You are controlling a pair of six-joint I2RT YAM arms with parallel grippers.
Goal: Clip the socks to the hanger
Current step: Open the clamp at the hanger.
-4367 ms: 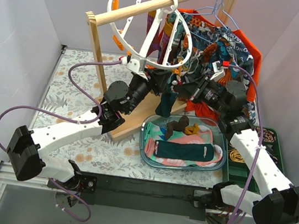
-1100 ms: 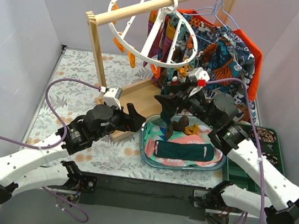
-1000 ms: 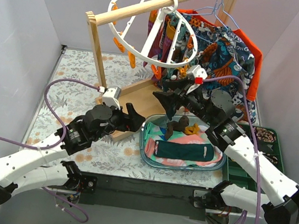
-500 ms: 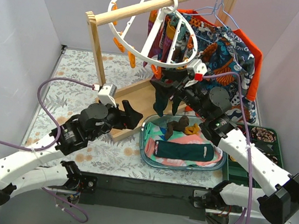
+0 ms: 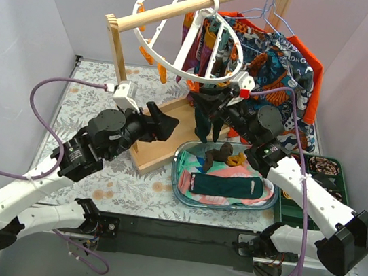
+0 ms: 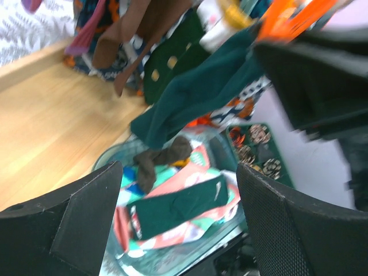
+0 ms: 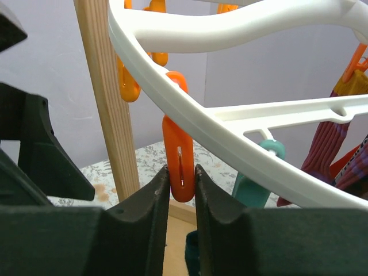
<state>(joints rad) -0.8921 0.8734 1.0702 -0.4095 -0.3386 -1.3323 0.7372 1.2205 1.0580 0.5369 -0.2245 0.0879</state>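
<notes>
Sock (image 5: 202, 121), teal, hangs just under the hanger (image 7: 247, 29) ring beside my right gripper (image 7: 181, 175), whose jaws pinch an orange peg (image 7: 179, 158). Left gripper (image 6: 175, 172) is spread wide, empty, above the wooden base (image 5: 170, 139).

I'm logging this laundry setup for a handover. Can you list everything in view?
wooden rail: one, across the back
hanger: one, white ring, hooked on the wooden rail
orange clip peg: several along the ring
shirt: one, orange-blue patterned, hanging at the rail's right end
teal sock: one, dark teal, dangling under the right gripper
dotted sock: one, dark green with yellow dots, beside the teal sock
tub: one, clear, front centre, holding loose socks
tray: one, green, right of the tub
left gripper: open, empty, left of the teal sock
right gripper: closed on the orange clip peg
</notes>
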